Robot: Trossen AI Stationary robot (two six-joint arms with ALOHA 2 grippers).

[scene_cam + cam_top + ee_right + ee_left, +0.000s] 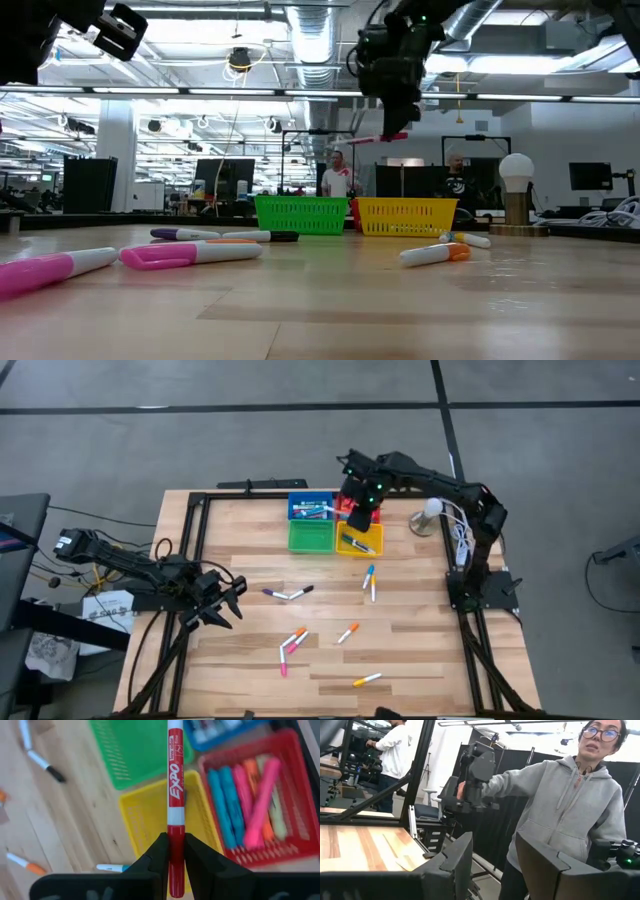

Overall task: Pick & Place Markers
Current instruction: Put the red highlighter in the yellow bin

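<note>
Pink markers lie nearest on the surface.
Right claw, clamped on a red marker, hovers over trays for sorting; left claw waits apart.

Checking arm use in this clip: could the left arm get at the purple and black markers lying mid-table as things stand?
Probably yes. The left gripper hovers open and empty just beside the purple marker and black marker, with bare wood between. The right gripper, holding a red marker, is far off over the trays.

Green tray, yellow tray, lamp on table.
</note>
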